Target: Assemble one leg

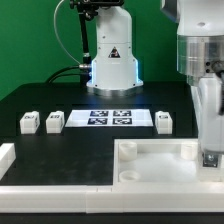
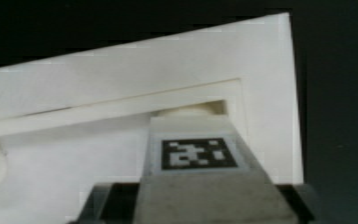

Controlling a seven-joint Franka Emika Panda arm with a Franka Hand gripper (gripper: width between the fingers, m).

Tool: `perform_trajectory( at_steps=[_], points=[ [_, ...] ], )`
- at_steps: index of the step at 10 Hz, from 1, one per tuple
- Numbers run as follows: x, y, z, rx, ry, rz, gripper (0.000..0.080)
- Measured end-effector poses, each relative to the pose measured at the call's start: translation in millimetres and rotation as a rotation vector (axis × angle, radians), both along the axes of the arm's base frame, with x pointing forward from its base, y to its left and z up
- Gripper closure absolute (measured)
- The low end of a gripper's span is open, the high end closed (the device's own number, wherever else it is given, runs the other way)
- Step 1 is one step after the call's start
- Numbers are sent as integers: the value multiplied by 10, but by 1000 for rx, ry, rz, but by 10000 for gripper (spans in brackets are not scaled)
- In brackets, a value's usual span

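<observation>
Held leg: one small white leg (image 2: 197, 150) with a black-and-white marker on its face sits between the pincer's fingers in the wrist view, its far end at a corner recess of the big white piece. In the exterior view it is mostly hidden behind the pincer.
Pincer: the pincer (image 1: 209, 157) is closed on that leg; the dark finger pads (image 2: 119, 203) press its sides. It stands upright over the near corner of the big white piece at the exterior view's right.
Big white piece: a large white tray-like square (image 1: 150, 160) with raised rim and corner sockets lies on the tabletop nearest the exterior camera.
Other legs: three more lie loose in a row farther back: two close together, the leftmost leg (image 1: 29, 122) and the second leg (image 1: 54, 121), at the exterior view's left, and the right-hand leg (image 1: 163, 121) past the marker board.
Marker board: the marker board (image 1: 110, 119) lies flat between the second leg and the right-hand leg.
Tabletop: the tabletop (image 1: 60, 98) is black.
Arm base: the white arm base (image 1: 112, 55) stands behind the marker board.
</observation>
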State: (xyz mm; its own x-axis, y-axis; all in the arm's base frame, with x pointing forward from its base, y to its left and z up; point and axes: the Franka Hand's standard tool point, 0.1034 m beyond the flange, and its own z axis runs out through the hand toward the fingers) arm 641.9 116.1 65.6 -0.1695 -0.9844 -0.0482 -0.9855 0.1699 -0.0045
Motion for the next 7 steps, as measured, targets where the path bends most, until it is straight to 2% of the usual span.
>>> perform_trajectory(
  at_steps=[1,2,3,4,5,7],
  points=[
    [-2,1,-4,0,0,1,509],
    [-2,0,-4,-1,-2,53,297],
    [1,-1,3,-5,-7,106,297],
    [5,9,44,-12,-29,307,181],
    [19,18,73,-29,-52,480,181],
    [17,-10,52,-36,-56,677,156]
  ],
)
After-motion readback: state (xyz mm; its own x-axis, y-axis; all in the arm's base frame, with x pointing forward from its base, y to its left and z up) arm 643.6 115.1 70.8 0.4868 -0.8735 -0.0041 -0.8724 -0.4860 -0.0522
